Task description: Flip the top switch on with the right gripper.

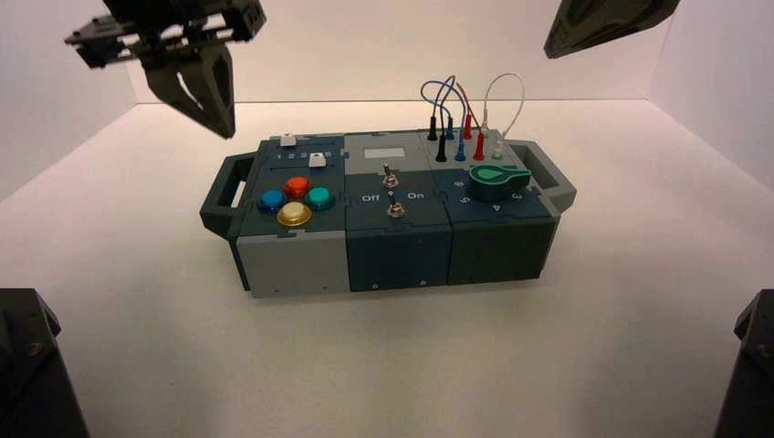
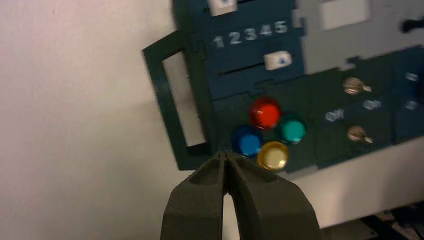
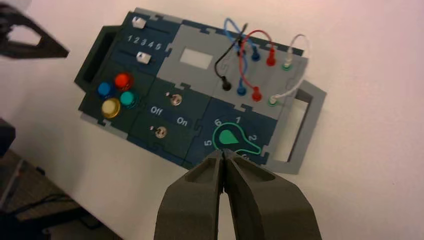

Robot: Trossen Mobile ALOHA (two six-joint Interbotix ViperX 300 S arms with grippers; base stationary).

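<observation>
Our right gripper (image 3: pixel 223 152) has its fingers closed on nothing, apart from the top toggle switch (image 3: pixel 175 99); we judge the approach barely begun. Next, we bring those fingertips beside its lever. Our left gripper (image 2: pixel 225 154), also closed, waits near the round buttons (image 2: pixel 262 134).

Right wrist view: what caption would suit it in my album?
Closed pincer above a puzzle-like box, near its green-outlined knob, with looping wires beyond.
</observation>
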